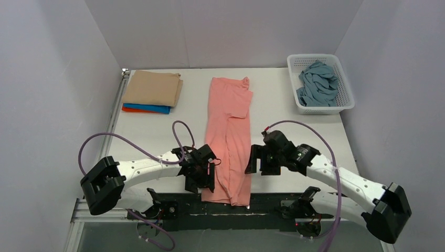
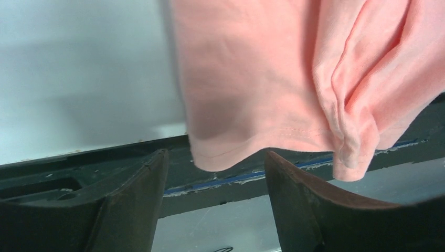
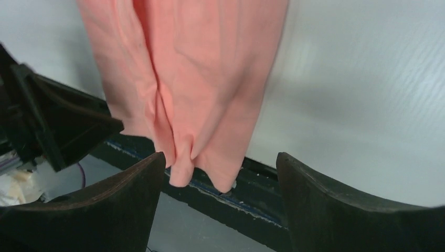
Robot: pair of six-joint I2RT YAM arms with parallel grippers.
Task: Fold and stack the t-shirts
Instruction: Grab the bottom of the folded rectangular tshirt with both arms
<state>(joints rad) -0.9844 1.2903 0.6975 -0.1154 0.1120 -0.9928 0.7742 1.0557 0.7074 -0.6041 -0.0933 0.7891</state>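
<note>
- Left gripper (image 1: 203,178): jaws wide apart, nothing held. At left edge of pink shirt (image 1: 229,131), near hem.
- Right gripper (image 1: 260,164): jaws wide apart, nothing held. Just right of pink shirt, near hem.
- Pink shirt: folded narrow, lengthwise on table (image 1: 294,131), hem overhanging near edge.
- Tan shirt (image 1: 152,88): folded, far left of pink shirt, atop blue shirt (image 1: 153,109) and orange-red shirt (image 1: 129,108).
- Grey-blue shirt (image 1: 317,84): crumpled in basket (image 1: 345,79), far right of pink shirt.
</note>
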